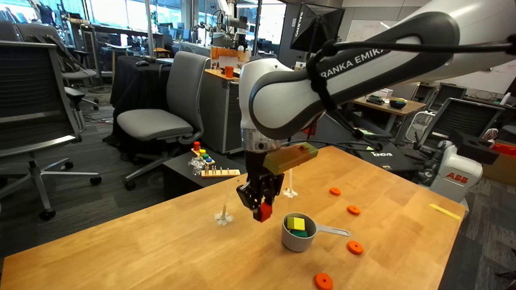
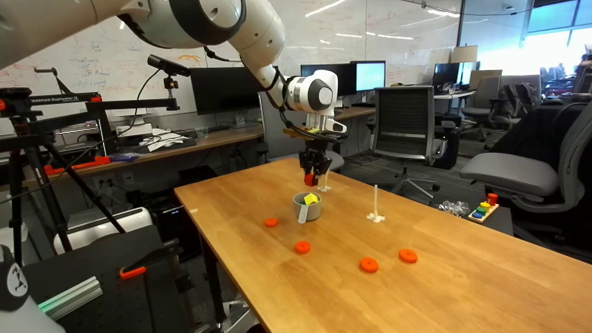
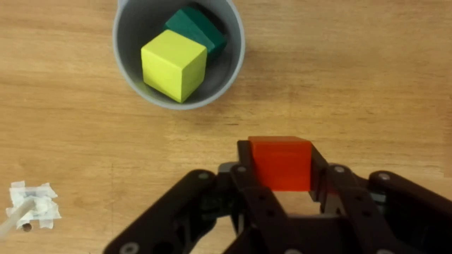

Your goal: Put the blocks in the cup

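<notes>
Grey chairs, bright windows and a whiteboard with faint writing surround the wooden tabletop where I work. In an exterior view, a black box past its edge carries a small peg board and a toy with red, yellow, green and blue pieces.

My end effector is closed on a red block, the jaws pressed against two opposite faces, and I hold the block up in the air above the wood. In the wrist view it shows outside the mouth of the grey cup, near it.

The cup stands upright on the tabletop, its straight handle pointing away from the block I hold. Inside it are two more: a green block, tilted, and a yellow block that partly covers it from above. Whether the yellow one rests wholly on the green, I cannot tell.

Four orange discs lie flat on the handle's side of the cup, each apart from the next. On my end effector's side, two thin pale posts rise from patches of whitish tape. In an exterior view, a yellow strip lies near the tabletop's edge.
</notes>
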### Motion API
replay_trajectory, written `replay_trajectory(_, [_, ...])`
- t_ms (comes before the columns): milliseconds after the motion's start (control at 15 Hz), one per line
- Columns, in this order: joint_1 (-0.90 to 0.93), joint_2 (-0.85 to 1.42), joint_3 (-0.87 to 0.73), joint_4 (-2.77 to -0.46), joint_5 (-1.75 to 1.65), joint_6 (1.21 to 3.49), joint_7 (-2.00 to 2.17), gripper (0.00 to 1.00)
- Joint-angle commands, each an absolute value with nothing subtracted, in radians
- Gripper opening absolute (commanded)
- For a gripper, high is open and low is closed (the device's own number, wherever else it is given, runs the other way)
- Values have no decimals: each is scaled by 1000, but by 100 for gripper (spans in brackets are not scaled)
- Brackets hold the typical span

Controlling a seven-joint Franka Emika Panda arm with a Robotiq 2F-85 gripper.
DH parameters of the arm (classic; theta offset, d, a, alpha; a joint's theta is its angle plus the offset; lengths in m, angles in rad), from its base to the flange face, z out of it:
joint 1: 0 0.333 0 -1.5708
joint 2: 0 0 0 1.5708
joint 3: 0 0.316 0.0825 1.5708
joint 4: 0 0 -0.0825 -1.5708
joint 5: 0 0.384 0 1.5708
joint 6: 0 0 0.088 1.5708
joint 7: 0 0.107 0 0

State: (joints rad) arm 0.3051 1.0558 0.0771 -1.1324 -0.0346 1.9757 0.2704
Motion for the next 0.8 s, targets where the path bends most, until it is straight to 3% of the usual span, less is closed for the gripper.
replay_trajectory(0, [299, 910, 74, -1372, -32, 2074, 301, 12])
replay_trajectory(733, [296, 651, 55, -1837, -35, 2266, 336, 12])
